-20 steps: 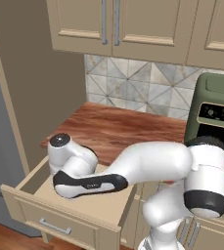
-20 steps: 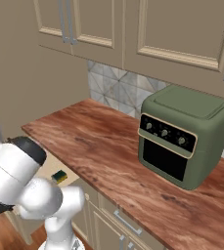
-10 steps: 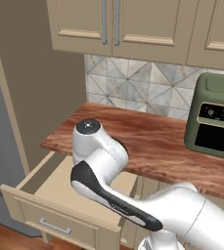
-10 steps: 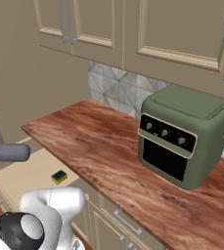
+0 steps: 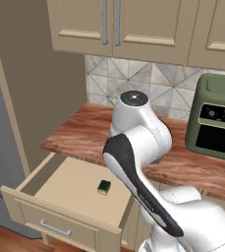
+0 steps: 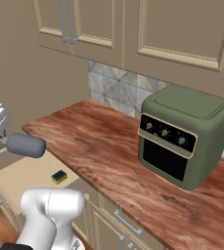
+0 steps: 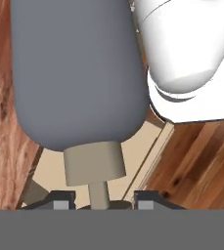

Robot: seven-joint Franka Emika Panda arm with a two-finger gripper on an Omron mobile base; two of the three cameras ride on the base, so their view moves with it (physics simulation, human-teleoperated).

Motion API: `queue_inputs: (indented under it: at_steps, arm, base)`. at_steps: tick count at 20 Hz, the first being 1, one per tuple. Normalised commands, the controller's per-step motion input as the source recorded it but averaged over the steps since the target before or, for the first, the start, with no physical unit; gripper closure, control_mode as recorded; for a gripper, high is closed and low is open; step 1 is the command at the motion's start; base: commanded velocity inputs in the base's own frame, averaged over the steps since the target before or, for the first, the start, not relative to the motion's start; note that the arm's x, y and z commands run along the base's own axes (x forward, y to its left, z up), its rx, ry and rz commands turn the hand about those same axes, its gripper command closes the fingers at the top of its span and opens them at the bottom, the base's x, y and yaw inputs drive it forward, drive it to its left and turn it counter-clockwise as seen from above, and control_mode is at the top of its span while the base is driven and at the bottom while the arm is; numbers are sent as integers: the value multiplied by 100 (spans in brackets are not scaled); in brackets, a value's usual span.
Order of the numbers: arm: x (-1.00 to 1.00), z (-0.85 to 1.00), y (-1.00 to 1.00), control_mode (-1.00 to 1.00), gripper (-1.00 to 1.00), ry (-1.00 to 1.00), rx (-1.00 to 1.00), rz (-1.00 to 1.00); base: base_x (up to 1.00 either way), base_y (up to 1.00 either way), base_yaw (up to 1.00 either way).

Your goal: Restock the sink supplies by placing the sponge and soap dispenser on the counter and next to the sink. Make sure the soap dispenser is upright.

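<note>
We hold the soap dispenser (image 7: 77, 73) by its pump end: in the hand view the grey-blue body fills the upper left and centre of the frame, its tan collar and thin stem running down between our two fingertips (image 7: 59, 201) at the bottom edge, so we judge the gripper (image 7: 100, 201) closed on the pump neck, though the actual contact sits just below what the frame shows. In the right base view the bottle (image 6: 25, 145) lies roughly horizontal at the left edge, carried in the air above the open drawer (image 6: 20, 178), which we take to mean it has been lifted from there and needs turning before it can stand upright. The sponge (image 5: 103, 187) rests on the drawer floor in the lower middle of the left base view, green face up, well apart from the bottle; it shows as a small block (image 6: 59, 176) at the lower left of the right base view. The left base view gives us the drawer's front and handle and the counter (image 5: 79, 135) edge above it. The right base view adds the long wood counter run and the green toaster oven (image 6: 184, 139) at right.
</note>
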Motion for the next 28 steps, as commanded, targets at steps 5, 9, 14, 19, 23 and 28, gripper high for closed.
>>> queue_inputs:
  at_steps: [5, 9, 14, 19, 23, 28]
  arm:
    - [-20, 60, -78, -100, 100, 7, 5, -28]
    - [-21, 38, -74, -100, 100, 4, 6, -24]
    - [-15, 3, -57, -100, 100, 0, 2, -16]
    - [0, 0, -5, -100, 100, 0, 0, -1]
    - [14, -4, 0, -100, 100, 0, 0, 0]
    - [4, -9, -7, -100, 100, -2, 0, 0]
  base:
    - [0, 0, 0]
    - [0, 0, 0]
    - [0, 0, 0]
    - [0, 0, 0]
    - [0, 0, 0]
    - [0, 0, 0]
